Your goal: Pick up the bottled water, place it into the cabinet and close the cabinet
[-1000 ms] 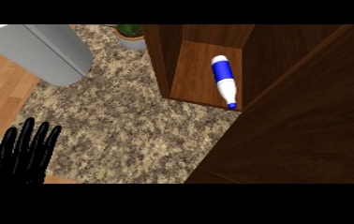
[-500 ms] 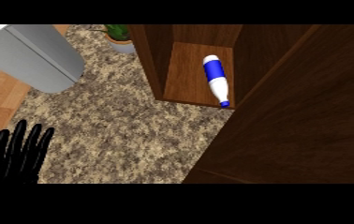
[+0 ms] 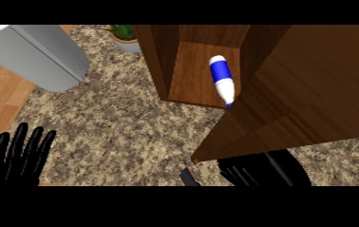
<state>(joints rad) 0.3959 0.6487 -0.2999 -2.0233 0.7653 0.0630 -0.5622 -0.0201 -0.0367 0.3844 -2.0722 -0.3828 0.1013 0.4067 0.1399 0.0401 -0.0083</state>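
Bottle [image 3: 222, 80] laid on its side inside the cabinet [image 3: 189, 74] at upper centre, door [image 3: 294, 93] swung partly across, right hand [image 3: 263, 170] seen under its lower edge — fingers' state not discernible, left hand [image 3: 24, 156] at lower left — fingers straight, nothing held.

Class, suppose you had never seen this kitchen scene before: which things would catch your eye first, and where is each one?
The blue and white water bottle stands out first, lying on its side on the shelf inside the wooden cabinet near the top middle. Next comes the big dark cabinet door, swung across the right side, with the right robot hand just below its lower edge. The left robot hand rests open at the lower left, fingers up.
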